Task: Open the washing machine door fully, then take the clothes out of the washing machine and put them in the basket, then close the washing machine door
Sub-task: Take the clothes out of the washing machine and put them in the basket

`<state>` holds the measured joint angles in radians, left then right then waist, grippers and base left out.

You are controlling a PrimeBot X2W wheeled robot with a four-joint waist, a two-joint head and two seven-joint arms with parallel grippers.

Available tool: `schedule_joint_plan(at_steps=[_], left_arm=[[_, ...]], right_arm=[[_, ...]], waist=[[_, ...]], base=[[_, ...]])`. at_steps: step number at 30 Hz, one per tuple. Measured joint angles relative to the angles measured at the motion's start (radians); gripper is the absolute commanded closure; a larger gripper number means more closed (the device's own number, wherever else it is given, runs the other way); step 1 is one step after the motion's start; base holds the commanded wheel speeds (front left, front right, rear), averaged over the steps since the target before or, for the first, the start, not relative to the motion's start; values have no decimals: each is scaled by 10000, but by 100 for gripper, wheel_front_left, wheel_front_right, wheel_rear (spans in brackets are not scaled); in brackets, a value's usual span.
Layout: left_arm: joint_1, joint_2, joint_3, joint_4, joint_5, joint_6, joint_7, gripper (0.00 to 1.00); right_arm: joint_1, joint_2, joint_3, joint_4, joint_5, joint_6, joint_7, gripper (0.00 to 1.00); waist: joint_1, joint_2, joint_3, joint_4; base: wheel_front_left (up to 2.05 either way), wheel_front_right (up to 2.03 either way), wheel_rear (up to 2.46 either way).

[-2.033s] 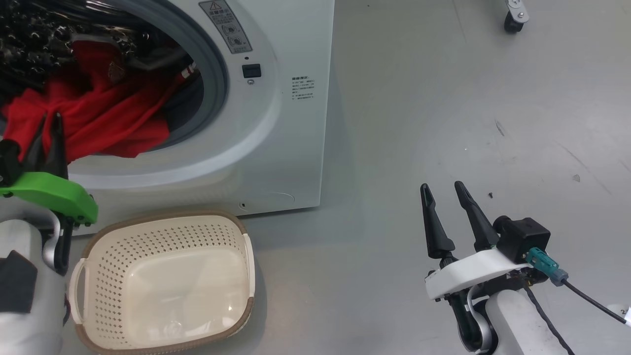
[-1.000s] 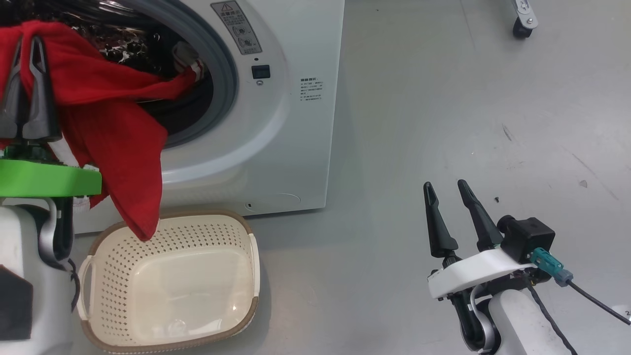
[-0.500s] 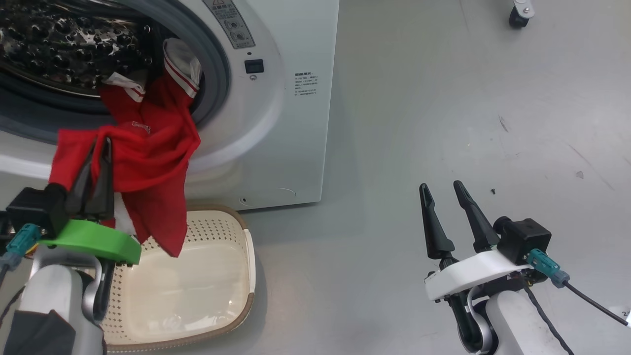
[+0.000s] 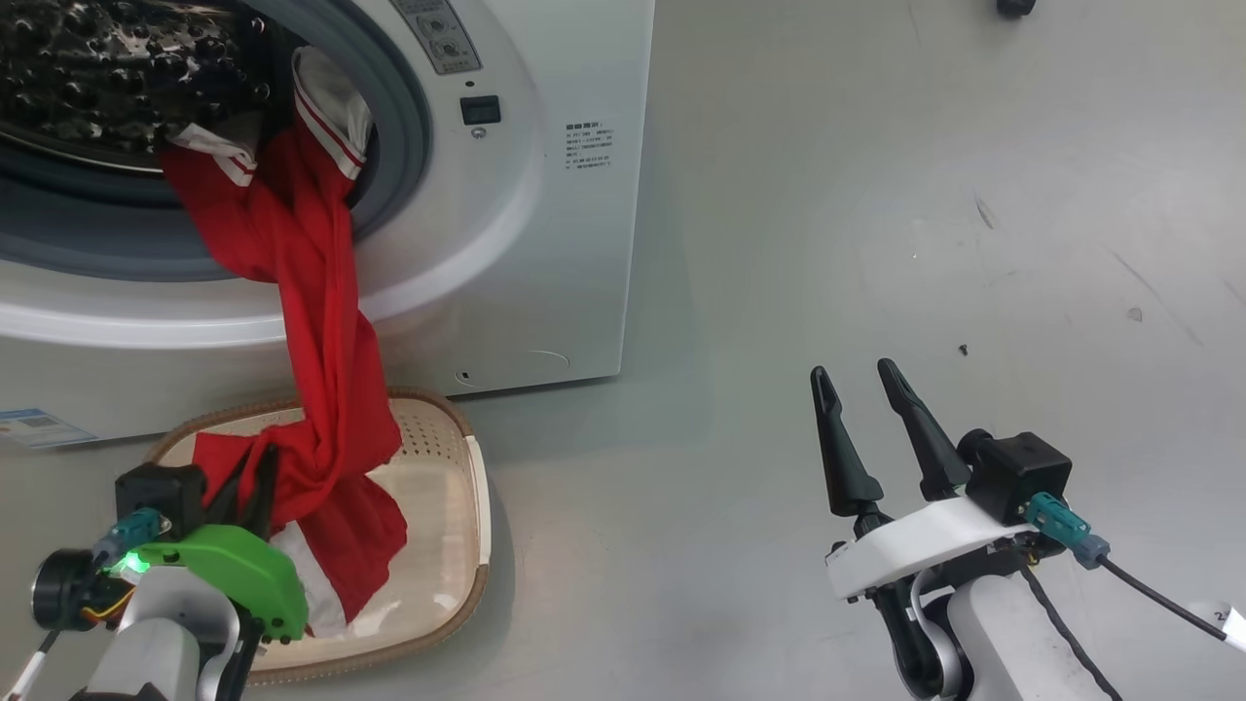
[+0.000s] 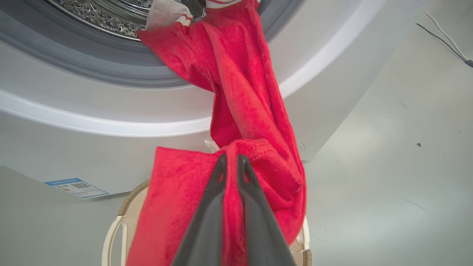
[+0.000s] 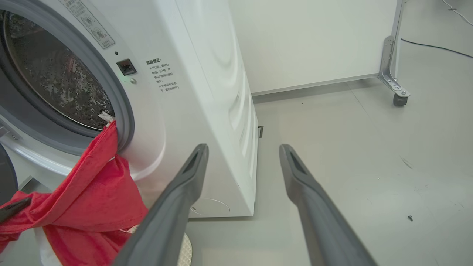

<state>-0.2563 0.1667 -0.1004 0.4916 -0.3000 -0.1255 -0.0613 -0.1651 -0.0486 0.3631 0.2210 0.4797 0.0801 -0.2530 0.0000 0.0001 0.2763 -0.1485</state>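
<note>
Red clothes (image 4: 321,321) hang fr washing machine (image 4: 545,243), lower end prob in basket (image 4: 477,526)

This looks like a test room or lab. A washing machine (image 4: 574,253) stands on a bare grey floor (image 4: 876,195). Beside it is a plain white board (image 6: 314,40) on a little wheel (image 6: 398,100), and a black cable (image 6: 436,47) lies loose
</note>
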Motion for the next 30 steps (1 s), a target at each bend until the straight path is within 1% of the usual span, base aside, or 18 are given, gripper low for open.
schedule_joint_plan(at_steps=[12,20,30], left_arm=[[-193,31,79,1162,-169,0,512,100],[-493,228,431,1981,-257,79,596,100],[-1195,372,462,2583,-253,105,508,100]], right_arm=[[-300,-2,207,-92,-58,-2,0,0],[-586,0,395,-309,-35,-8,-2,0],[-797,-2,445,-485,44,-113,0,0]], waist=[[0,0,719,-319],[0,0,1235,-682],[0,0,1919,-1117]], base=[[0,0,0],[0,0,0],[0,0,0]])
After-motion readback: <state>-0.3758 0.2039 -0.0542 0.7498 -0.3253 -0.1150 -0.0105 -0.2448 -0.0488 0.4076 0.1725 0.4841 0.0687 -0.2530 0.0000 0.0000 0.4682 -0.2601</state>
